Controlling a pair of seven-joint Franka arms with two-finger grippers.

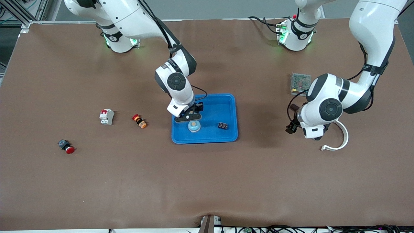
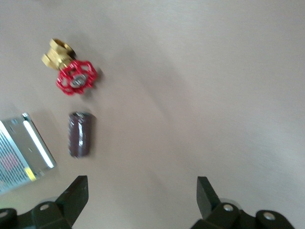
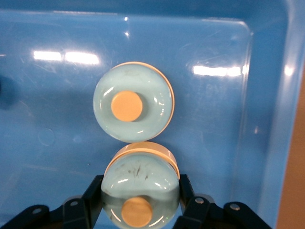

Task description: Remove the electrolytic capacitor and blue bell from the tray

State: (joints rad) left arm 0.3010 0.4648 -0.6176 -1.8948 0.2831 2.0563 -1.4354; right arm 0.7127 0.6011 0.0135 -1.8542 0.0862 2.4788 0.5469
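With the dark maroon cylindrical electrolytic capacitor (image 2: 80, 134) already lying on the brown table under the wide-open, empty left gripper (image 2: 140, 196), toward the left arm's end, that half looks done. What's left: the right gripper (image 3: 139, 193) sits closed on the pale-blue round bell with a tan button (image 3: 139, 188), not yet out of the shallow bright-blue rectangular plastic tray (image 1: 230, 101). Count: two bells in the right wrist view, the second (image 3: 134, 108) resting on the tray floor; one capacitor; one tray; one small black component (image 1: 222, 125) in it.
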